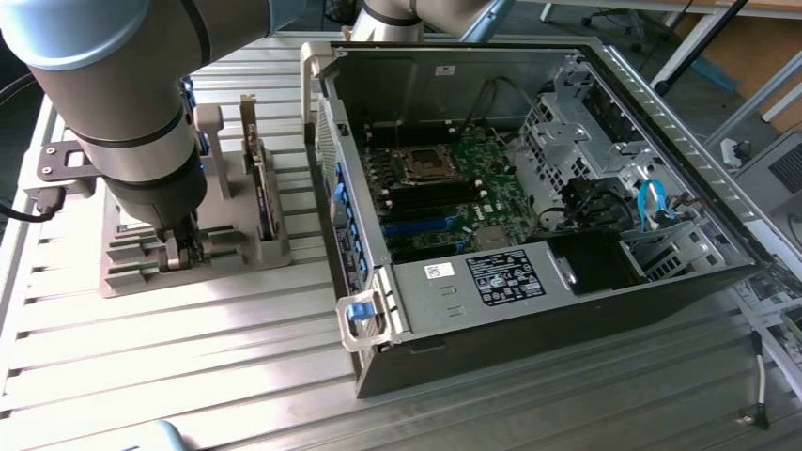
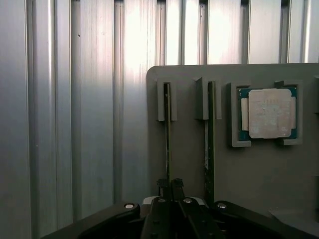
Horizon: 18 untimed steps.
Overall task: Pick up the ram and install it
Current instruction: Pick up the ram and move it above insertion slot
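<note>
The ram (image 2: pixel 167 134) stands on its long edge in a slot of the grey holder (image 2: pixel 189 164). Edge-on it looks like a thin dark strip, its near end pinched in my claw (image 2: pixel 170 186).

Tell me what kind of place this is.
Probably a robotics lab bench: robot arm over a ribbed aluminium table, an opened PC case, and a grey parts fixture.

Table (image 1: pixel 188 357): bare slats beside holder, open passage.
Holder (image 2: pixel 189 149): narrow gap between ram (image 2: pixel 168 129) and second stick (image 2: pixel 210 134), both on edge.
Case (image 1: pixel 426 291): wall just beside holder, blocking exterior view's right; top side open.
</note>
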Motion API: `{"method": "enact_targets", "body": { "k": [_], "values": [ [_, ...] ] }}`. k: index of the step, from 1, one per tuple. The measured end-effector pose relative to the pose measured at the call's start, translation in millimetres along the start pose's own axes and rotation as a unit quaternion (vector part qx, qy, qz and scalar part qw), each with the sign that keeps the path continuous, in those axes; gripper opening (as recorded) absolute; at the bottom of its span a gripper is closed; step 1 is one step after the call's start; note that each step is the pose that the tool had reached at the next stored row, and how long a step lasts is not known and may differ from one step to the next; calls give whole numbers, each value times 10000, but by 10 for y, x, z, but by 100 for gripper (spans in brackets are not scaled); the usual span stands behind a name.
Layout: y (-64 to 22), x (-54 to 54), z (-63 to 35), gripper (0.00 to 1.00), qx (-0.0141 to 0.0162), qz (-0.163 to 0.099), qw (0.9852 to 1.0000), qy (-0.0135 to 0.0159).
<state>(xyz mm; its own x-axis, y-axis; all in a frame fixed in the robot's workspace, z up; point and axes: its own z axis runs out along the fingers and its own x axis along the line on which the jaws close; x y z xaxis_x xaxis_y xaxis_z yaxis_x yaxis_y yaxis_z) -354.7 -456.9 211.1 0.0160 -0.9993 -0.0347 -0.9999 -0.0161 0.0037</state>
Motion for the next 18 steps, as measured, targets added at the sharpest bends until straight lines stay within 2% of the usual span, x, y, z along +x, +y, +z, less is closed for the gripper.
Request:
{"method": "enact_targets", "body": {
  "k": [18],
  "values": [
    [0, 0, -2, 12, 5, 111, 9999, -2]
  ]
}}
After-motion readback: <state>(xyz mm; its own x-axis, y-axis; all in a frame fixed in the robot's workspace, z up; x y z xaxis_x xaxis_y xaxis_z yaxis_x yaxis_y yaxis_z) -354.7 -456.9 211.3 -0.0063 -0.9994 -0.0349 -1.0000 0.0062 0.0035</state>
